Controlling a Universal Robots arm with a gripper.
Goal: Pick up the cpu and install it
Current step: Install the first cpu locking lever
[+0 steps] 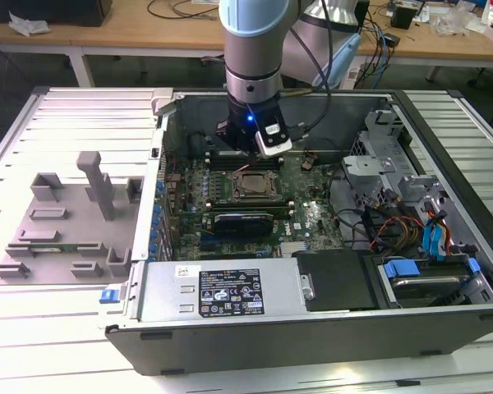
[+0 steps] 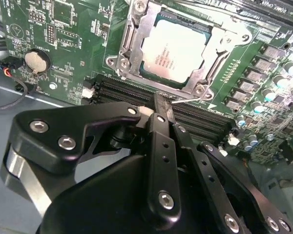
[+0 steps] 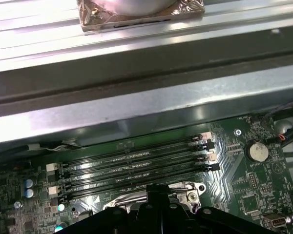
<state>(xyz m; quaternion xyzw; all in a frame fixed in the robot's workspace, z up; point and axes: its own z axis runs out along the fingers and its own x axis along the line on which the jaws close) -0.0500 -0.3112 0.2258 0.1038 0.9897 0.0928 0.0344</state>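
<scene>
Gripper: jaws closed together, nothing held. Tip low over board, just beside wire lever, between socket and memory slots. Cpu lies flat in socket, metal surround framing its top plate. We judge chip seated, step in hand latching. We'd bear on lever only, straight and slow. Keep tip off chip and slots. Risk: lever slipping sideways.

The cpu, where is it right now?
In the second wrist view the small silvery square cpu sits in the metal-framed socket on the green motherboard, next to the black memory slots.
</scene>
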